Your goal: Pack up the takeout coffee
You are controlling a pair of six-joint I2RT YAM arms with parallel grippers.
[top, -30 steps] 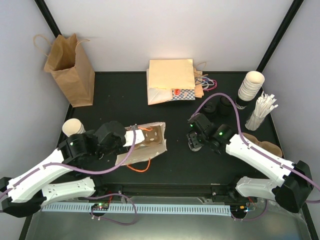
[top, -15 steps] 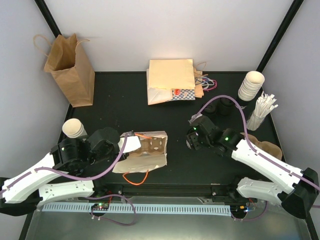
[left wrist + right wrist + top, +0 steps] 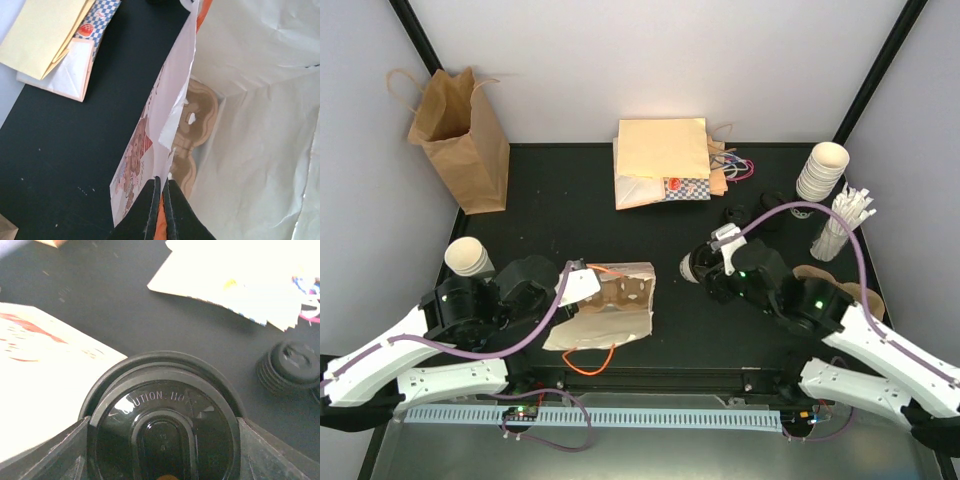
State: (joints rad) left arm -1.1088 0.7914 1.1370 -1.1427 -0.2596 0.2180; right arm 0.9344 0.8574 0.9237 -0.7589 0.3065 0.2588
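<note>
The takeout coffee (image 3: 697,266), a cream cup with a black lid (image 3: 162,422), is held off the table, tipped left toward the bag's mouth. My right gripper (image 3: 712,268) holds it, a finger (image 3: 62,457) on each side of the lid. A white printed paper bag (image 3: 608,312) lies on its side with orange handles, and a brown cardboard carrier (image 3: 199,112) sits inside. My left gripper (image 3: 160,192) is shut on the bag's upper edge (image 3: 572,284) and orange handle, holding the mouth up.
An upright brown paper bag (image 3: 460,140) stands back left. Flat bags (image 3: 660,160) lie at the back centre. Stacked cream cups (image 3: 820,170), white sticks (image 3: 842,222), loose black lids (image 3: 760,213) and brown carriers (image 3: 855,292) crowd the right side. A stack of cream cups (image 3: 467,257) sits left.
My right arm has carried the coffee left toward the bag's mouth and tipped it sideways. The left gripper, still gripping the bag's edge, has shifted slightly toward the near edge.
</note>
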